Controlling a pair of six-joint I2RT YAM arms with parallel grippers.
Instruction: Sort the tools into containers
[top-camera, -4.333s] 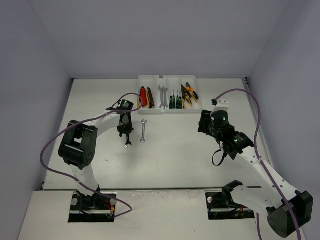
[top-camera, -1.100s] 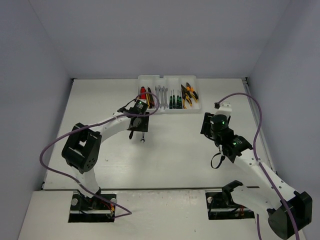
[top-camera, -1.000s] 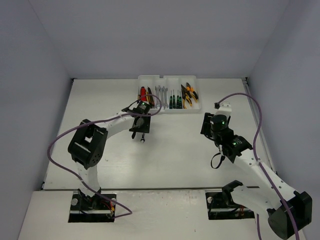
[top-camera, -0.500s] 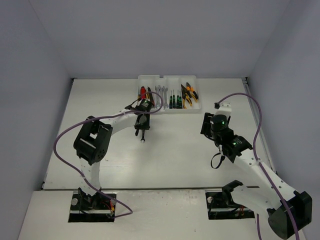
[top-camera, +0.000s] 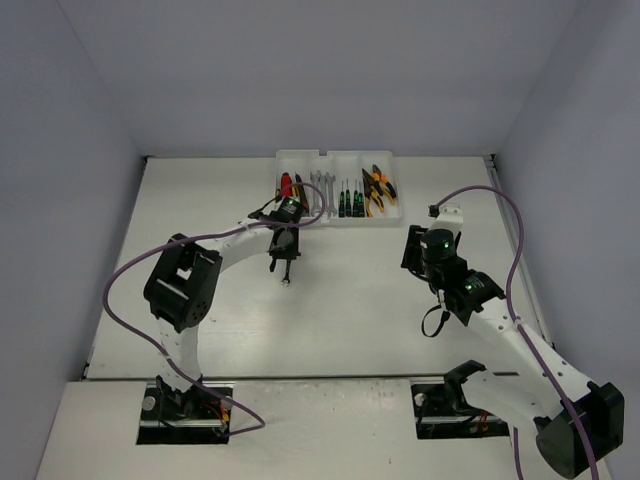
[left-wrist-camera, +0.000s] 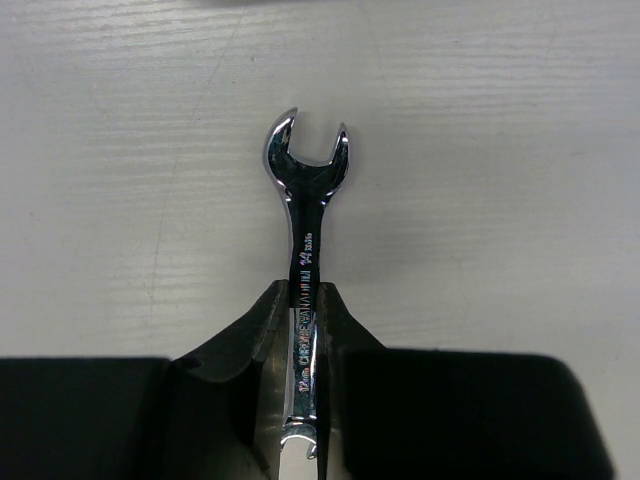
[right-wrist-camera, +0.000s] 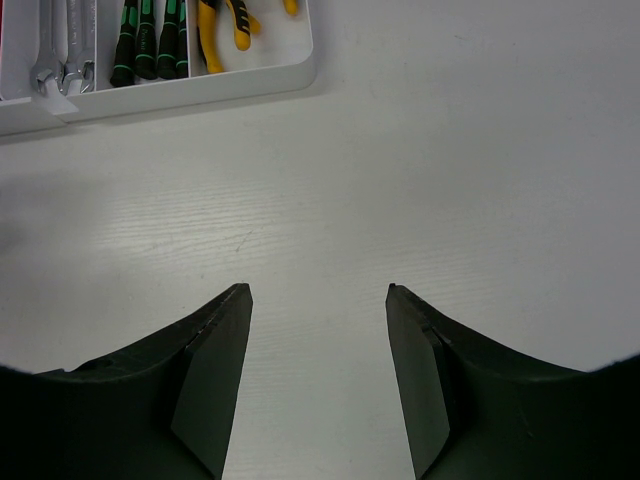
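The left hand (left-wrist-camera: 303, 292) is clenched on a silver open-end wrench (left-wrist-camera: 305, 190), its two black fingers (left-wrist-camera: 255, 335) pinching the shank from either side. One forked head of the wrench points away past the fingertips. The other head just shows between the fingers at the bottom of the left wrist view. The wrench is over the pale, wood-grained bench (left-wrist-camera: 500, 150); whether it rests on the surface or sits just above it cannot be told.

Seen from above, the left arm reaches from its near-left base to the middle of the bench, with the hand pointing down just on the near side of a translucent white rectangular plastic tray (top-camera: 290, 160). The tray sits at the far edge, near the centre. Its long slots hold, from left to right:
- red and yellow cutters (top-camera: 286, 185)
- silver wrenches (top-camera: 320, 182)
- thin black-green screwdrivers (top-camera: 346, 201)
- orange-handled pliers (top-camera: 378, 186)

The right hand (right-wrist-camera: 318, 295) is released, its fingers spread with nothing between them. It hangs over bare bench right of centre, on the near side of the tray's right end and well apart from the left hand. The tray's near right corner shows at the upper left of the right wrist view.
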